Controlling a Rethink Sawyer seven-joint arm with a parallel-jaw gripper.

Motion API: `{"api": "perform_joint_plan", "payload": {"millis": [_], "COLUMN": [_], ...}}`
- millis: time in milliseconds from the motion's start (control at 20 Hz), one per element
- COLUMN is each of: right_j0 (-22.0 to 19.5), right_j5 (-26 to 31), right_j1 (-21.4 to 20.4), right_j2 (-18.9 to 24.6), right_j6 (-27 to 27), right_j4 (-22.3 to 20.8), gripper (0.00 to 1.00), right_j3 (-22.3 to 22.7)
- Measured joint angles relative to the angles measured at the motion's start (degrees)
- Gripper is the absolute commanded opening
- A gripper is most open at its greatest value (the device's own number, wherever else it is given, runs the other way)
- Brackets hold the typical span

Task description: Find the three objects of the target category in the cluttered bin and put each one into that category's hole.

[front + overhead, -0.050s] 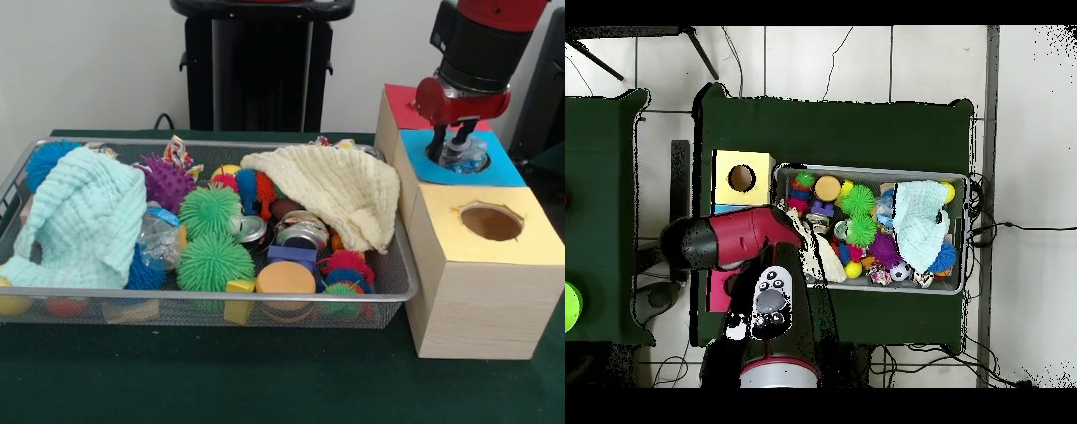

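My arm (481, 40) comes down at the upper right of the front view, black wrist section above, red collar below. Gripper (452, 144) hangs straight down from the collar, fingers (438, 141) pointing downward, their tips low and partly hidden. Cannot tell how far apart the fingers stand. In the overhead view my red upper link (740, 240) lies roughly level across the frame, and the black-and-red forearm (775, 320) runs up from the bottom edge to meet it. Gripper itself is covered by the arm there.

Gripper (455, 144) over blue hole (459, 161), clear bottle (464, 155) inside.
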Motion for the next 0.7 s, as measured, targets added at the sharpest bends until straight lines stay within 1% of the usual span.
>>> {"api": "perform_joint_plan", "payload": {"millis": [150,200,450,700], "right_j0": [0.10,0.22,0.28,0.27], "right_j5": [-2.22,-4.24,-7.64,-7.89], "right_j1": [0.84,1.61,3.02,4.02], "right_j2": [0.00,-0.04,-0.04,-0.04], "right_j6": [0.00,0.00,0.00,0.00], "right_j4": [-0.02,-0.15,-0.75,-0.75], "gripper": [0.00,0.00,0.00,0.00], "right_j3": [-0.02,0.02,0.01,0.02]}}
